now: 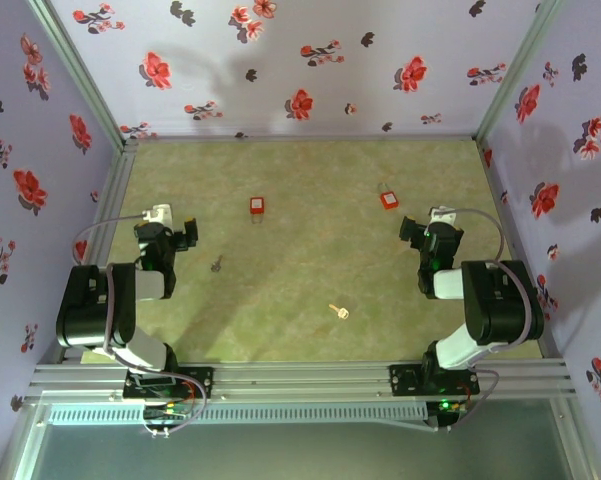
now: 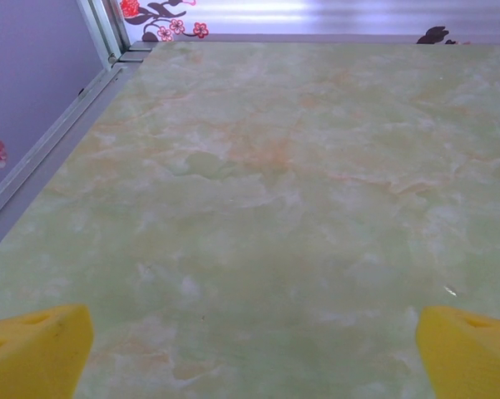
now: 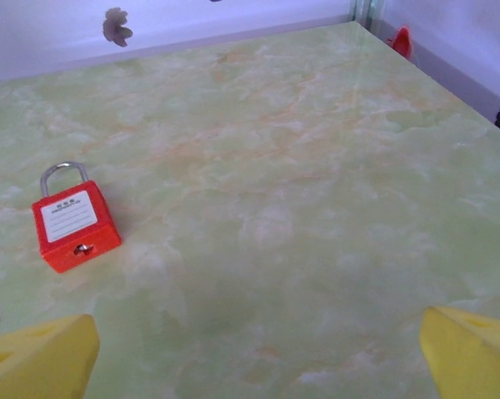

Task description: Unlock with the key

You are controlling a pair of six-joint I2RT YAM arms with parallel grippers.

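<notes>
Lying apart, two red padlocks [image 1: 257, 206] [image 1: 388, 199], one brass key [image 1: 338, 311], perhaps one dark key [image 1: 217, 264]

On the green table [image 1: 310, 170] lie a left padlock [image 1: 257, 206], a right padlock [image 1: 388, 199], a dark key [image 1: 217, 264] and a gold key [image 1: 339, 311].

The left claw [image 2: 250, 356] is standing wide open, and its yellow fingers [image 2: 35, 349] are running off the bottom edge of the left wrist view, so their full shape is staying out of sight. The right claw [image 3: 258, 357], also spread wide, is getting its yellow fingers [image 3: 38, 357] cropped likewise, on the camera side of the red padlock [image 3: 73, 226]. The print on that padlock's white label [image 3: 70, 215] is coming out too small to read. From overhead, the gold key [image 1: 338, 311], nearer the arm bases than the padlock, and the dark key [image 1: 217, 265], further to its left, are showing too small to make out their teeth. Left of the padlock, a second padlock [image 1: 257, 206] is looking too tiny to tell whether its shackle is seated.
</notes>
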